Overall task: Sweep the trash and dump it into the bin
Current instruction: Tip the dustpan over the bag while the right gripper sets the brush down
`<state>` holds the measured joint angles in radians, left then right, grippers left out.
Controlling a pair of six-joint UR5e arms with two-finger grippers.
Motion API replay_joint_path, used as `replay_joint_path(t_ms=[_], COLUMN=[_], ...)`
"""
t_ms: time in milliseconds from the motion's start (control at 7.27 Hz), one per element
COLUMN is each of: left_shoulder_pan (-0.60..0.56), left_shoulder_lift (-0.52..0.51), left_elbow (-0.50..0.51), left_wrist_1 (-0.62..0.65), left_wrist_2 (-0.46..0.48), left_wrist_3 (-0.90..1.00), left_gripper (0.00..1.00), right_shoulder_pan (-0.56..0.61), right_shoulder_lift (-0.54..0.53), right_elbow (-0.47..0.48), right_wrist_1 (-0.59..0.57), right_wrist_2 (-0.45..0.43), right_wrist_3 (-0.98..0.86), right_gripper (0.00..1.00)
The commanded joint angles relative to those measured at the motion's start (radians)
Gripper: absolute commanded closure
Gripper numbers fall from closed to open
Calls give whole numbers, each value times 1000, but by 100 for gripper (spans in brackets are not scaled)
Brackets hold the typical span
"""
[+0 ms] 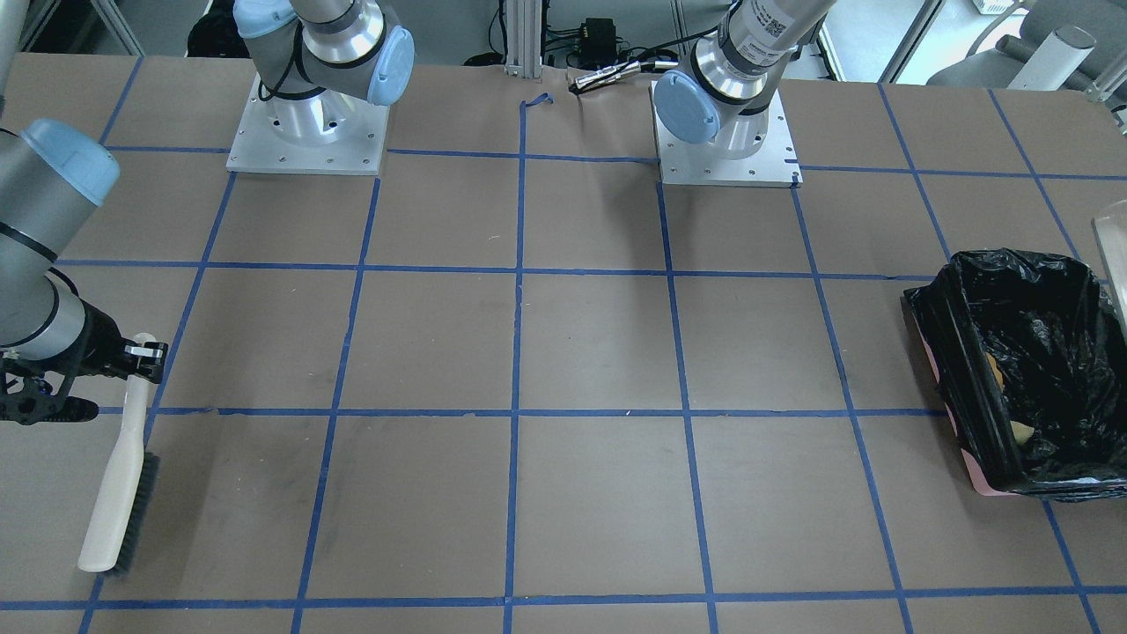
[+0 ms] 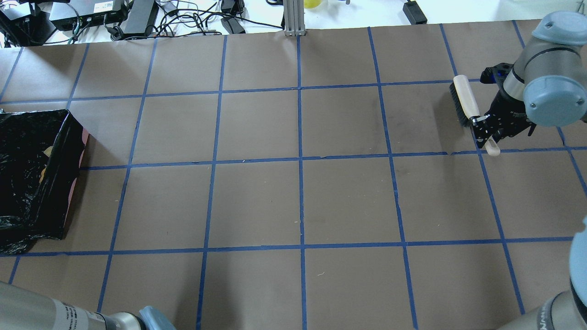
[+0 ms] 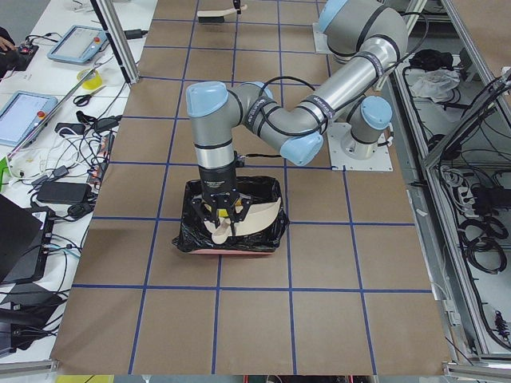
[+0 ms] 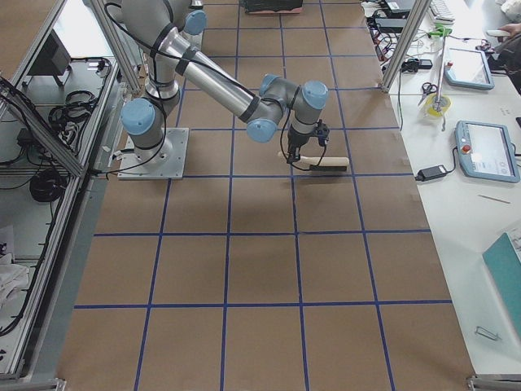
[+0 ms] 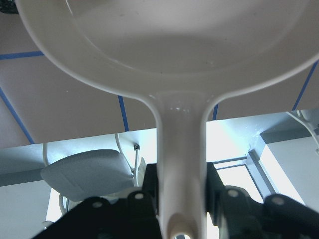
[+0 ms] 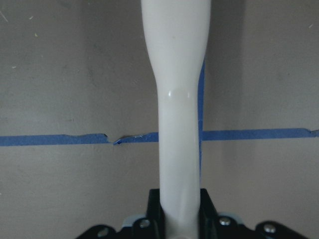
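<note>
Brown blue-taped table (image 1: 581, 352) bears the bin (image 1: 968, 379); left gripper (image 5: 180, 186) clamps the dustpan (image 5: 169, 45), right gripper (image 6: 180, 199) clamps the brush (image 6: 174, 99)

I can count two robot arms here, the left arm (image 3: 335, 88) and the right arm (image 4: 216, 81). Each one stands on its own metal plate (image 1: 304, 154), so two plates. There are two grippers, the left gripper (image 5: 180, 194) and the right gripper (image 6: 180, 209). I see one brush (image 1: 119, 493), one dustpan (image 5: 164, 35), one bin (image 2: 69, 183) and one table (image 1: 599, 352). Inside the bin I can pick out two yellowish bits of trash (image 1: 1021, 431). Off to the side there are two tablets (image 3: 77, 41) and one pair of scissors (image 3: 84, 97).
</note>
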<state>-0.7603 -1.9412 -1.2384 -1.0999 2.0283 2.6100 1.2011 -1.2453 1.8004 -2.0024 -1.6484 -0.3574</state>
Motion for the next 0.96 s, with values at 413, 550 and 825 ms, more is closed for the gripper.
replay_joint_path(t_ms=[413, 550, 825], left_shoulder_pan=[-115, -126, -157], left_shoulder_lift=[-18, -16, -1], left_elbow=[-13, -13, -15], left_wrist_1=[158, 158, 155], left_wrist_2=[127, 145, 176], left_wrist_3=[120, 125, 136], left_gripper=[100, 100, 100], right_shoulder_pan=[0, 0, 0], right_shoulder_lift=[7, 9, 4], right_elbow=[-1, -1, -6], right_wrist_1=[2, 2, -3], right_wrist_2=[-13, -13, -14], right_wrist_3=[-3, 1, 5], right_gripper=[46, 42, 28])
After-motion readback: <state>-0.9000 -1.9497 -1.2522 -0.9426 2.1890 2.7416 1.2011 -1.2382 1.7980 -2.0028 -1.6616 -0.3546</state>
